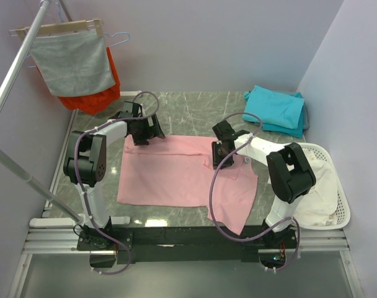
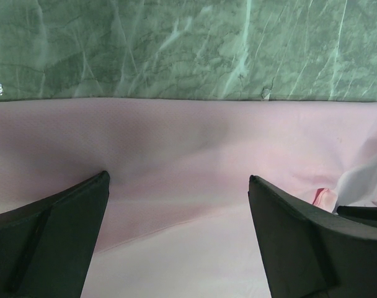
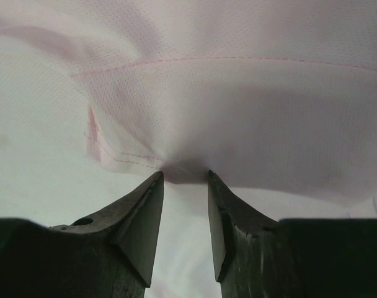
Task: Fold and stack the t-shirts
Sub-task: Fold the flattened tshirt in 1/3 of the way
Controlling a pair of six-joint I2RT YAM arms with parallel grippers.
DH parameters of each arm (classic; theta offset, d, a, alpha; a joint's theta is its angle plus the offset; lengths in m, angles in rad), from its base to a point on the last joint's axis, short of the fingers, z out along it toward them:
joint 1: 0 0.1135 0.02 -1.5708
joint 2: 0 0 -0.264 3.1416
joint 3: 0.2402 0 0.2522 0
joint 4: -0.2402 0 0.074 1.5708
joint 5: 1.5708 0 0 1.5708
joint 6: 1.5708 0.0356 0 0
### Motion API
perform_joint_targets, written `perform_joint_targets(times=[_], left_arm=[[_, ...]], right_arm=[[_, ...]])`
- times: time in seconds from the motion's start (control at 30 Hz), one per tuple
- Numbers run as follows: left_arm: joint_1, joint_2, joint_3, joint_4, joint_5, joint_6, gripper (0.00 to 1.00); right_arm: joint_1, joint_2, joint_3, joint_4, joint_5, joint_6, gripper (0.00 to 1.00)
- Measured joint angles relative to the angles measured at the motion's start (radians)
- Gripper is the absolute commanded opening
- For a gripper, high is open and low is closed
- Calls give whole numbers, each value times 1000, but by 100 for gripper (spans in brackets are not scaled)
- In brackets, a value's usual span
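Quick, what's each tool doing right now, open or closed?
Left tool: open, holding nothing.
Right tool: part open, at a fold of the pink t-shirt.

left arm (image 1: 92, 160): white links, chunky black joint housings, rounded caps
right arm (image 1: 292, 171): same build, white links with a large black joint block
left gripper (image 1: 143, 129): black body; in the wrist view its fingers (image 2: 52, 242) are matte black wedges with smooth flat faces
right gripper (image 1: 222, 149): black body; its fingers (image 3: 139, 230) are dark, scuffed, tapering to blunt tips, with a small round hole in the left one
cables (image 1: 212, 186): greyish-purple, one per arm, hanging in loose loops between base and wrist
bases (image 1: 95, 239): small black blocks
crossbar (image 1: 188, 237): black, joins both bases
rail (image 1: 58, 241): silver slotted extrusion under the crossbar
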Motion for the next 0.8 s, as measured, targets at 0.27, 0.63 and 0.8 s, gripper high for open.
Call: perform_joint_targets(times=[0.27,0.63,0.8], left_arm=[[-6,-11,-10,3,-33,0,100],[-7,-40,-46,1,-91,-1,99],[-7,-43,-49,3,-113,-4,99]], right_arm=[[-32,-13,52,-5,58,-1,43],[-161,54,126,19,39,-43,44],[-190,134,167,6,9,-62,44]])
